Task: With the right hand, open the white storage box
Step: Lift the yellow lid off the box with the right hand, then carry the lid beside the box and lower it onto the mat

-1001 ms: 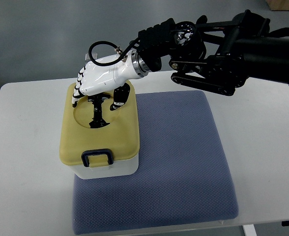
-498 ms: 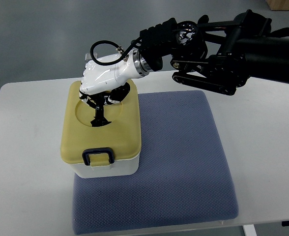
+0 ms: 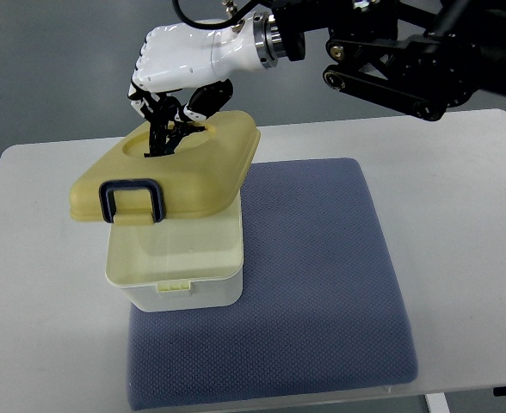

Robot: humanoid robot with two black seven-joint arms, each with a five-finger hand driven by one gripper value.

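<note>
My right arm [image 3: 408, 60] comes in from the upper right edge, black links and joints stretched leftward across the top. Silver wrist collar [image 3: 266, 39] joins it to the white right hand [image 3: 184, 60]. Palm faces down, knuckles toward the left. Fingers [image 3: 154, 103] curled downward and closed on a black handle [image 3: 161, 138] beneath them, thumb [image 3: 206, 99] tucked in from the right. A black cable loops up from the wrist.
</note>
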